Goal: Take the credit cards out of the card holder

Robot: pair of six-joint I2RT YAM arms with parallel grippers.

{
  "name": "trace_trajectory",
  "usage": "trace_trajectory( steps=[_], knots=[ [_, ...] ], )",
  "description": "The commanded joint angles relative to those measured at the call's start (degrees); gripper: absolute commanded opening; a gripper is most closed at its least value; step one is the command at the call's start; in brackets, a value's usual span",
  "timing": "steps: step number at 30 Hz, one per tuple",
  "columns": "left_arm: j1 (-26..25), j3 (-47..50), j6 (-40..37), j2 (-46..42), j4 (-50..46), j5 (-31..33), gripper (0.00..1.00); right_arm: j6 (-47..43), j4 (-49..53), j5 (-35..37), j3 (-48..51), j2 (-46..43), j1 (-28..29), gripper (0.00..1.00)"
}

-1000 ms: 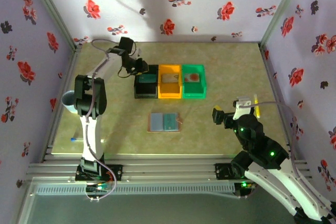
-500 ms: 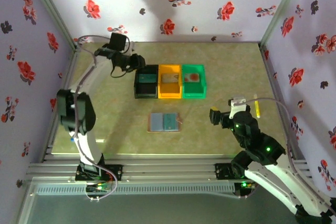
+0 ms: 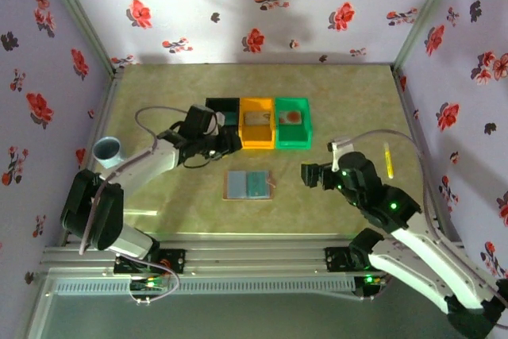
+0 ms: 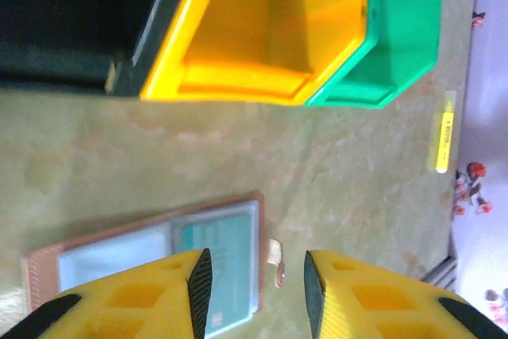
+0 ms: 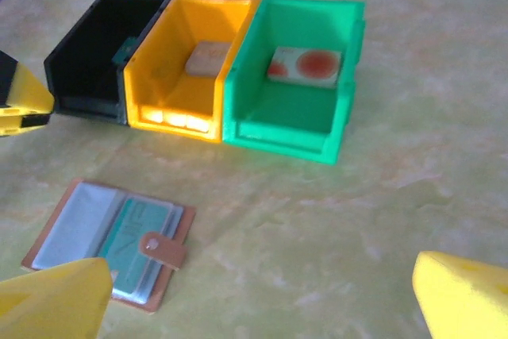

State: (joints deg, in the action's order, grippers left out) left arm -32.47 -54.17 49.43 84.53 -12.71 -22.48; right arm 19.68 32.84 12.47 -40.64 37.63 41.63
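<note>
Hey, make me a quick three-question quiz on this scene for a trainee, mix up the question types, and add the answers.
1. True or false: the card holder lies unfolded.
2. Which bin holds the card with the orange-red spot? A black bin, B orange bin, C green bin.
3. Fill in: the left gripper is ____ (open or shut).
Key: 1 true; 2 C; 3 open.

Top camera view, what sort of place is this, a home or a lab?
Probably a robot test booth, not a home: flowered panels on metal posts box in a table, two arms are bolted to its front rail, and coloured bins sit in a row.
</note>
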Motion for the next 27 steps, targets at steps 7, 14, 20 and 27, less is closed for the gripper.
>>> trace_trajectory(
  steps=[7,14,20,27],
  knots=[
    [-8.07,10.33,15.69,-2.1,22.87,2.76,0.4,10.79,-10.31,-4.61,1.26,10.36,6.22,0.94],
    [-13.96,13.69,20.97,2.25,31.35,4.93,0.4,15.22,-13.39,-4.95,2.6,16.58,7.75,0.89],
    [-14.99,17.48,24.04,4.39,36.43,6.69,0.4,17.57,-15.99,-4.83,4.65,17.11,7.9,0.85],
    [-15.91,18.77,22.93,2.92,32.89,9.56,0.4,20.1,-18.81,-6.73,6.45,19.06,8.0,0.81]
  ],
)
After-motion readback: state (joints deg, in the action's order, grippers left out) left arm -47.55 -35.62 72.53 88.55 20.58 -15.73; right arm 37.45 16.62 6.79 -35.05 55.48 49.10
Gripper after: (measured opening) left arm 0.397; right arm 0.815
